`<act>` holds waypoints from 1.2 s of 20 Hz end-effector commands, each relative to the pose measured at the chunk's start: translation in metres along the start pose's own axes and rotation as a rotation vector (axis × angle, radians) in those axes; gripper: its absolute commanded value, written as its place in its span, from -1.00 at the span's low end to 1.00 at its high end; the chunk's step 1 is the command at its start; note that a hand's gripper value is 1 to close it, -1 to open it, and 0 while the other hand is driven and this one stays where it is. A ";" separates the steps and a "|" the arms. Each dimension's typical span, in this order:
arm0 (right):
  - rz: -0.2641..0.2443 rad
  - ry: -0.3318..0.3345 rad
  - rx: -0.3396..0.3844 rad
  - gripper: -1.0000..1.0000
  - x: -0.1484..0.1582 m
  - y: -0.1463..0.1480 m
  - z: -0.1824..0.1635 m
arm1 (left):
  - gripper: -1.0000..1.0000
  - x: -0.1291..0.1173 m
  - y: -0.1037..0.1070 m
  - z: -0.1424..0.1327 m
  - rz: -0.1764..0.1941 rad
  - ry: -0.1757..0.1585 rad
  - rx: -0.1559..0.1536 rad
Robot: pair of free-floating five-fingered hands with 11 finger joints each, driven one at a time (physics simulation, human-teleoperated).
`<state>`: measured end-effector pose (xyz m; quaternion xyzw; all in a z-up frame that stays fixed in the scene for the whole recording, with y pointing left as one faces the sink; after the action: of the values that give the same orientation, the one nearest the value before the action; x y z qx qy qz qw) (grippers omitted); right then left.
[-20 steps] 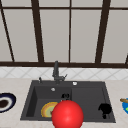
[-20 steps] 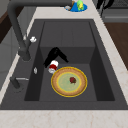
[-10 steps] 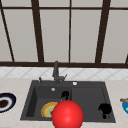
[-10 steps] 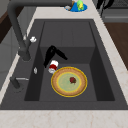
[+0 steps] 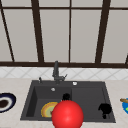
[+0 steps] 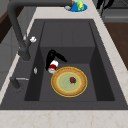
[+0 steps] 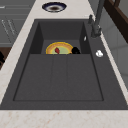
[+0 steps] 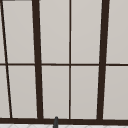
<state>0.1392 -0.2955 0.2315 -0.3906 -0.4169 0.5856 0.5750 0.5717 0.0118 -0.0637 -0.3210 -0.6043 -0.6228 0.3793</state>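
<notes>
Down in the sink (image 6: 100,75), the left hand (image 6: 53,58) curls round a small cup (image 6: 52,67) beside the plate (image 6: 69,81); right hand (image 5: 105,109) hangs relaxed.

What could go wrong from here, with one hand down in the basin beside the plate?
1. The left hand is low in the sink, next to the yellow plate's rim; a small move could knock or tip the plate.
2. The faucet stands close beside that hand, so lifting could strike it.
3. The right hand hangs in front of the counter, near the blue dish.
</notes>
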 end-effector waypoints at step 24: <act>0.000 0.000 0.000 0.00 0.000 0.000 0.000 | 1.00 0.027 -0.042 0.007 -0.761 -0.110 0.000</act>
<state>0.1392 -0.2955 0.2315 -0.3906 -0.4169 0.5856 0.5750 0.5209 0.0119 -0.0663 -0.1135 -0.6963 -0.6952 0.1377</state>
